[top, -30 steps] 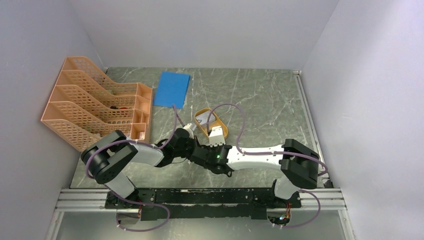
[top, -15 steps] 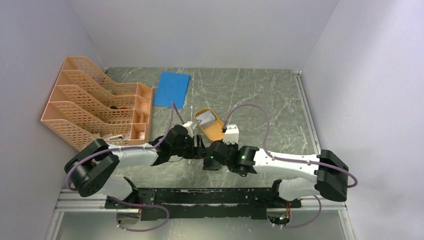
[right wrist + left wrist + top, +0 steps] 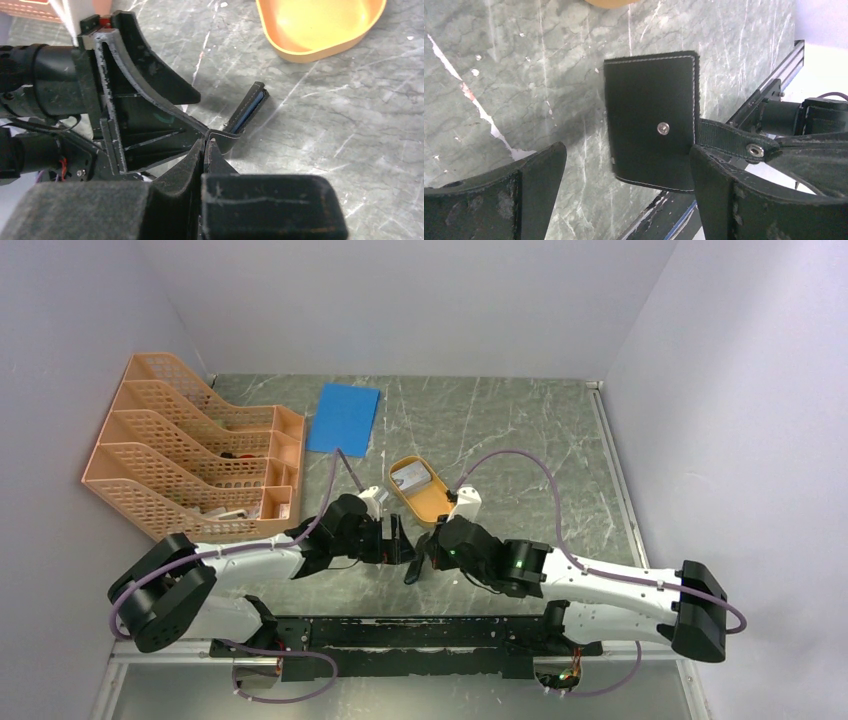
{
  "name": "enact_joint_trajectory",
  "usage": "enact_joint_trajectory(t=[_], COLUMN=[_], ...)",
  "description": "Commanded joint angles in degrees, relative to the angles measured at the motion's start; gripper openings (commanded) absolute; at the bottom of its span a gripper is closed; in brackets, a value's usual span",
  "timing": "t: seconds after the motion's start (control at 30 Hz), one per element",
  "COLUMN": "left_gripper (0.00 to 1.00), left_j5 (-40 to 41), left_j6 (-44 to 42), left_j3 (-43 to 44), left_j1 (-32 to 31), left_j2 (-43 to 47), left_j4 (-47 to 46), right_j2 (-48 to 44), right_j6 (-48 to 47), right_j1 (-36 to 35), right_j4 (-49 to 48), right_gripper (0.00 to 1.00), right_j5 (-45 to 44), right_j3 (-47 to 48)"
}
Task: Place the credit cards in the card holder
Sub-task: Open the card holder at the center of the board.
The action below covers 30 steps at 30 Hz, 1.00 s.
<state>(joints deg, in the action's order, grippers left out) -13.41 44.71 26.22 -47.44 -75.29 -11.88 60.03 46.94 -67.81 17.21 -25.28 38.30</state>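
Pinching the snap strap [image 3: 734,142] of the card holder [image 3: 651,120], the right gripper [image 3: 206,145] has its fingers pressed together on the tab, so the black booklet hangs tilted from that strap, low over the marble table [image 3: 520,440] between the two arms. Whether its lower edge touches the stone, I cannot tell. The left gripper [image 3: 626,155] stands spread wide, one finger on either side of the holder and neither touching it.

The holder is folded shut, with only a sliver of blue lining showing along its edge in the right wrist view. No pocket is exposed, and no card can be seen inside it. A stack of pale credit cards [image 3: 408,478] lies in the orange oval dish [image 3: 437,502] just beyond the grippers; other cards, if any, are not visible.

By this showing the task is at an early stage: the strap is undone, but the holder has to be opened flat, and every visible card has yet to be picked up and slid into a pocket.
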Motion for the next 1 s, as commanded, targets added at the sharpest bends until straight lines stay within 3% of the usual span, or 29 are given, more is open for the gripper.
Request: enact_joint_trajectory(t=[0.0,0.8,0.97], left_gripper=[0.97,0.97,0.84], left_j5=[-2.45,-2.07,-0.47], left_j6=[1.12,3.84,2.99], left_j3=[0.51,4.56,4.64], left_j1=[0.07,0.07,0.08], left_j2=[0.59,-0.38,-2.17], left_j4=[-2.80,-3.38,-1.33], right_j2=[-1.69,-5.47,-5.79], right_j6=[-2.14,-3.35,-2.96], right_j1=[0.36,0.48,0.49], right_j4=[-4.88,-7.69,-7.59], right_gripper=[0.00,0.00,0.00], right_j5=[2.24,3.04,2.84], right_j3=[-1.40,-4.79,-5.19])
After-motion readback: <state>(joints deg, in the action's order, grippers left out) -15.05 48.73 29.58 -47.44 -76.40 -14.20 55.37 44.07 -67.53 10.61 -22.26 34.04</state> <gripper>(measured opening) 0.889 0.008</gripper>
